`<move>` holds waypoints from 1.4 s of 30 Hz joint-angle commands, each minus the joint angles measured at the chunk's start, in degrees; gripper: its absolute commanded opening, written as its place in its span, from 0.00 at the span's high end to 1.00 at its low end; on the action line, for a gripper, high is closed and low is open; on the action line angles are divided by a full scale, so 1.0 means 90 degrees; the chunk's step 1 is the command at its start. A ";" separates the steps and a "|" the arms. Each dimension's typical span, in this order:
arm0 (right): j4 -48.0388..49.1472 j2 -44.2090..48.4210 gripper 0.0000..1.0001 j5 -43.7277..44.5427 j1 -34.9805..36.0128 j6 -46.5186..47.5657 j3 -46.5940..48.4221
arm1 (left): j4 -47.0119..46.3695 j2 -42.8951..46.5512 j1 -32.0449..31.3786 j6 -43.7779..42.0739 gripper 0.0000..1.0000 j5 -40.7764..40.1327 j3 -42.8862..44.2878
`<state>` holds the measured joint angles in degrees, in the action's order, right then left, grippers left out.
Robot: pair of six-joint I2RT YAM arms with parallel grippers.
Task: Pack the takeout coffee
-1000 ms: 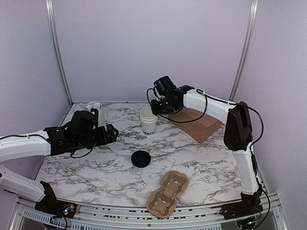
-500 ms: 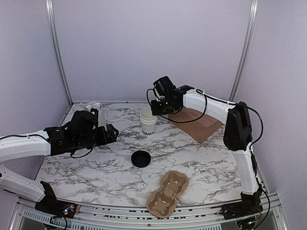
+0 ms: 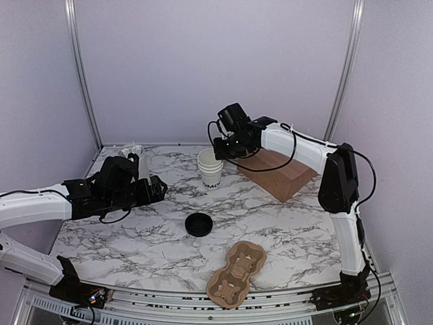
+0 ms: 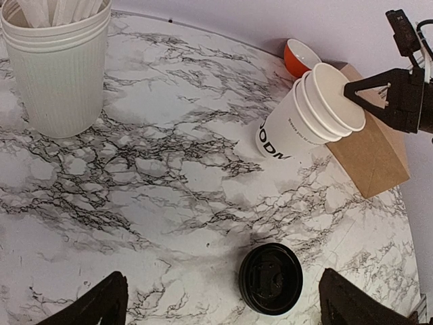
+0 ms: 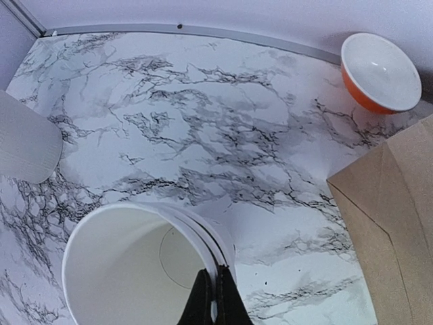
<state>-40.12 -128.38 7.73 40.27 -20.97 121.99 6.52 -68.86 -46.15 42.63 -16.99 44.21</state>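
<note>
The takeout coffee cup [image 3: 210,170] is a white paper cup with black lettering, nested with two more at the back middle of the table. It also appears in the left wrist view as the same cup stack [image 4: 306,116]. My right gripper [image 5: 215,301] is shut on the rim of the innermost cup [image 5: 128,271], one finger inside it; from above the right gripper [image 3: 218,154] sits at the stack's right edge. The black lid [image 4: 270,279] lies flat on the marble, apart from the cups, and is seen from above as the lid [image 3: 199,224]. My left gripper [image 4: 223,306] hangs open over the table with nothing between its fingers.
A brown paper bag [image 3: 279,174] lies behind and right of the cups. A cardboard cup carrier [image 3: 237,273] sits near the front edge. A ribbed white canister of sticks [image 4: 58,71] stands at the back left, and an orange bowl [image 5: 379,71] sits by the back wall.
My right gripper's jaws have closed on the cup rim, and that arm has risen slightly. The left arm and the lid have not moved.
</note>
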 commanded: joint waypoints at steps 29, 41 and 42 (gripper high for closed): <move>-0.0079 0.0518 0.80 0.0296 0.0056 0.0156 -0.0311 | 0.0086 -0.0221 -0.0028 -0.0062 0.01 0.0042 0.0211; -0.0149 0.0462 0.81 0.0458 0.0047 0.0200 -0.0304 | 0.0077 -0.0357 -0.0028 -0.0118 0.01 0.0064 0.0323; -0.0136 0.0448 0.80 0.0443 0.0031 0.0187 -0.0325 | 0.0077 -0.0362 -0.0028 -0.0118 0.01 0.0060 0.0323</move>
<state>-41.04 -126.04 10.50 40.40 -19.64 119.07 6.50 -71.44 -46.15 42.33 -16.51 45.39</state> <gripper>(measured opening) 0.193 0.992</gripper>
